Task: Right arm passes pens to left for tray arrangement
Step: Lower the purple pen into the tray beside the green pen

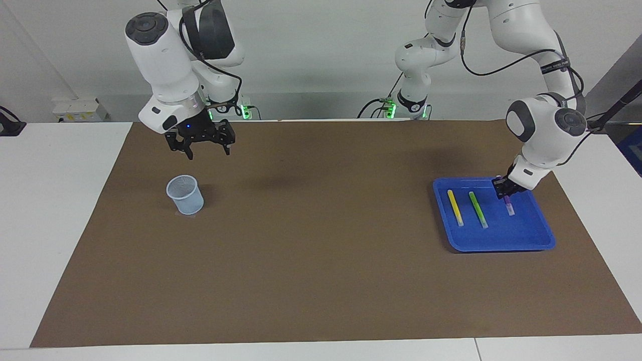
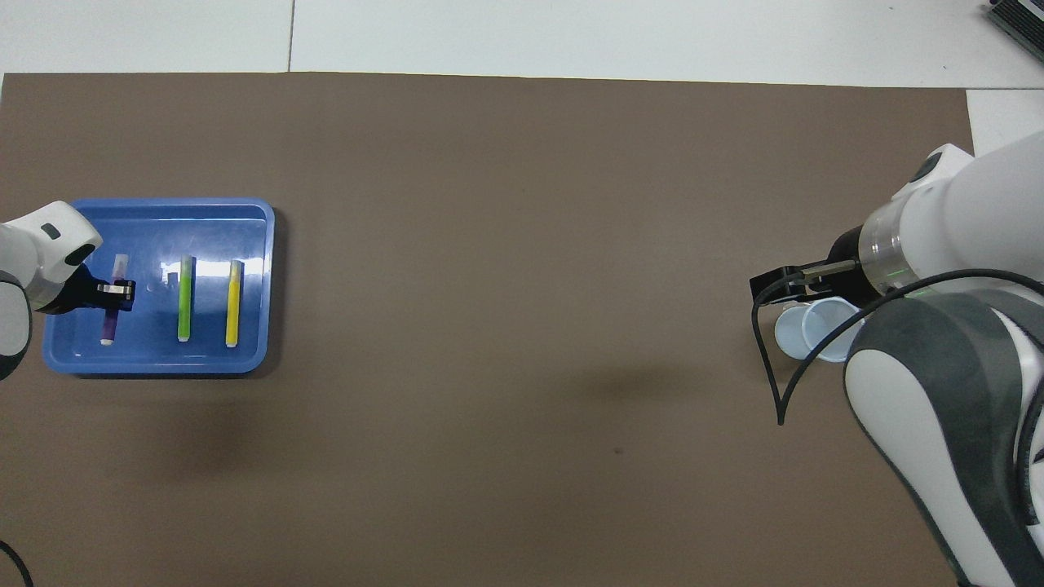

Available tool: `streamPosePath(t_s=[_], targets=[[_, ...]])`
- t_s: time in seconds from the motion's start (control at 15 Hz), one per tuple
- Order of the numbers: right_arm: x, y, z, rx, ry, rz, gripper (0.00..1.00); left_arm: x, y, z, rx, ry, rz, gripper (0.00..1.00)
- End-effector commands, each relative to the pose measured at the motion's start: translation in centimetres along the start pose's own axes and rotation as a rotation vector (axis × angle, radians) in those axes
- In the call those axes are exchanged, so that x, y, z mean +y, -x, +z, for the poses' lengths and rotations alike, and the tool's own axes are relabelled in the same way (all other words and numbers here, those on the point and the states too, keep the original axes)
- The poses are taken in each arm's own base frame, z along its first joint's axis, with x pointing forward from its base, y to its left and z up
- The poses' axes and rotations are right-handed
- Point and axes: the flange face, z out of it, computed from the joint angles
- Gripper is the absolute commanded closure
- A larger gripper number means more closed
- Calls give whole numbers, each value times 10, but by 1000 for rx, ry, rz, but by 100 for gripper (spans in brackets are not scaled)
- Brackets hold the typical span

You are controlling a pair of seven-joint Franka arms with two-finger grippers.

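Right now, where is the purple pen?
The purple pen is in the left gripper, low over the blue tray at the left arm's end of the table, beside the green pen.

Wide bare brown mat (image 1: 321, 240) lies between cup (image 1: 185, 194) and blue tray (image 1: 531, 239), open to passage. In the tray, yellow pen (image 1: 455, 207) and green pen (image 1: 478, 209) leave only narrow lanes.
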Motion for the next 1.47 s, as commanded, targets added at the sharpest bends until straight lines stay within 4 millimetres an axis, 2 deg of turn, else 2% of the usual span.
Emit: streamPosePath(t_s=[0.0,0.47,0.53,0.67,0.8,0.87,1.4], targets=[[10,1,1,-8,11,8,0,-9,-7,21,23,-10,13,100],[11,2,1,-11,11,8,0,-9,-17,58,62,-14,25,100],[10,2,1,-9,10,8,0,-7,-15,67,59,-10,29,100],[10,2,1,-11,10,8,0,-3,-12,72,58,-7,37,100],[11,3,2,-12,10,8,0,-1,-13,72,58,-7,37,27],[11,3,1,-11,10,9,0,-2,-13,71,57,-7,35,0],[15,3,0,-9,10,18,0,-4,-15,67,56,-8,31,0]])
